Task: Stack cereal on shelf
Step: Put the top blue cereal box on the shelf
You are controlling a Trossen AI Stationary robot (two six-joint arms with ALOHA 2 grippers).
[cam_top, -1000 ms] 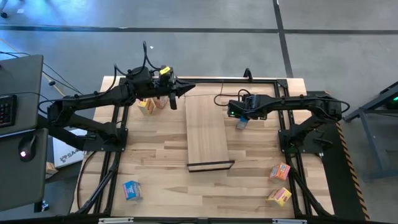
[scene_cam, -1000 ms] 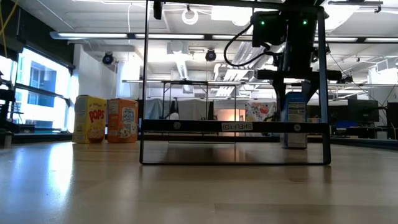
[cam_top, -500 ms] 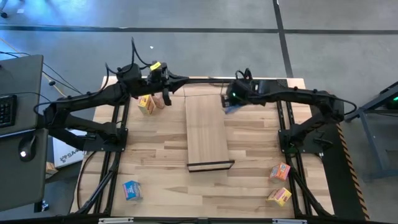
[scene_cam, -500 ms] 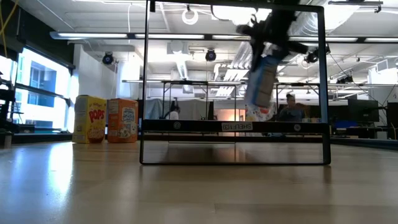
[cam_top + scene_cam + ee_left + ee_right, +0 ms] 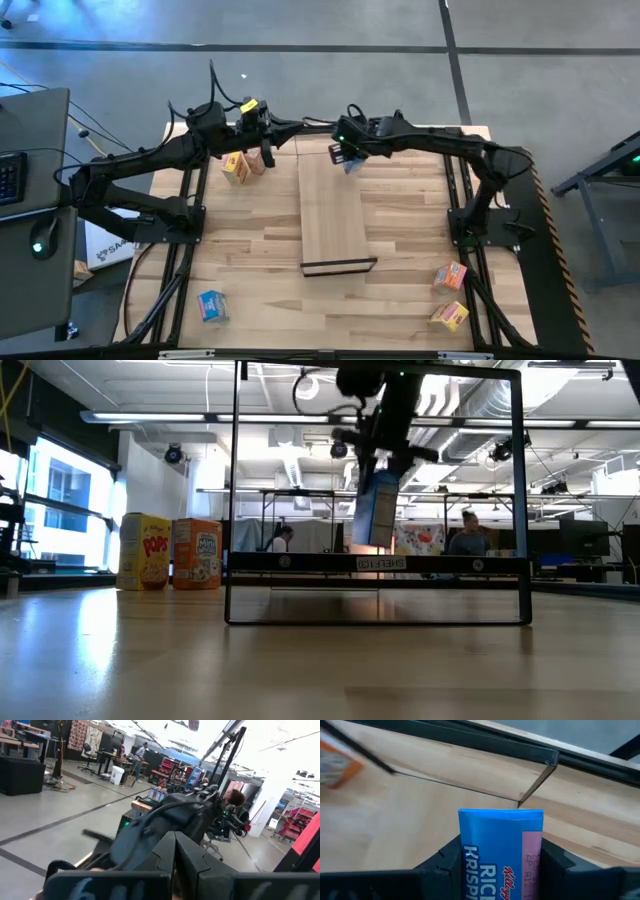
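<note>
— Jaws on the right gripper [image 5: 345, 160]: what do they hold?
— They are clamped on a blue cereal box [image 5: 500, 851], one finger [image 5: 445, 859] pressed to each narrow side; the box sticks out forward between them, printed face toward the wrist camera.
— Where is that box?
— Off the surface, over the far end of the shelf [image 5: 332, 212]. In the low view it hangs tilted above the board, inside the black end frame [image 5: 236, 490].
— How does the right arm lie?
— It is stretched across from its base toward the middle of the table, wrist bent down over the board's far end.
— And the left gripper [image 5: 270, 143]?
— It is up near the far edge, just off the board's far corner, fingers drawn together with nothing between them. Just beside it stand a yellow box [image 5: 235, 168] and an orange box [image 5: 255, 163], touching each other.
— The rest of the cereal?
— A second blue box [image 5: 212, 305] lies well away at the near left of the table [image 5: 400, 240]; another orange box [image 5: 450, 276] and another yellow box [image 5: 449, 316] lie at the near right.
</note>
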